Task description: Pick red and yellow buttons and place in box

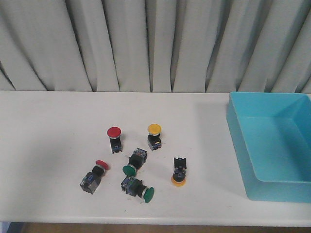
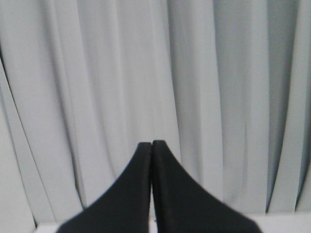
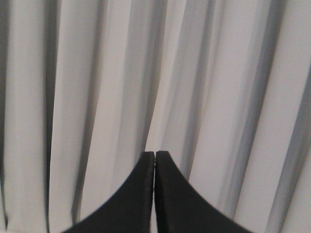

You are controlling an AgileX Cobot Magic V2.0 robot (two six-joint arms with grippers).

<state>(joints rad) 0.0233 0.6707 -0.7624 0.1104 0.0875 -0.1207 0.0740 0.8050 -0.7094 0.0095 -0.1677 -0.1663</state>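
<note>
In the front view, several push buttons lie in a cluster on the white table. A red button [image 1: 113,137] and a yellow button [image 1: 154,134] stand at the back. A second red button [image 1: 94,175] lies at the front left. A second yellow button [image 1: 179,172] rests cap down at the right. The light-blue box [image 1: 272,145] sits at the right, empty. Neither arm shows in the front view. My left gripper [image 2: 152,143] and my right gripper [image 3: 155,154] are shut and empty, each facing the curtain in its wrist view.
Two green-capped switches [image 1: 133,163] [image 1: 138,188] lie among the buttons. A pleated grey curtain [image 1: 146,43] hangs behind the table. The table's front edge [image 1: 121,221] runs close under the cluster.
</note>
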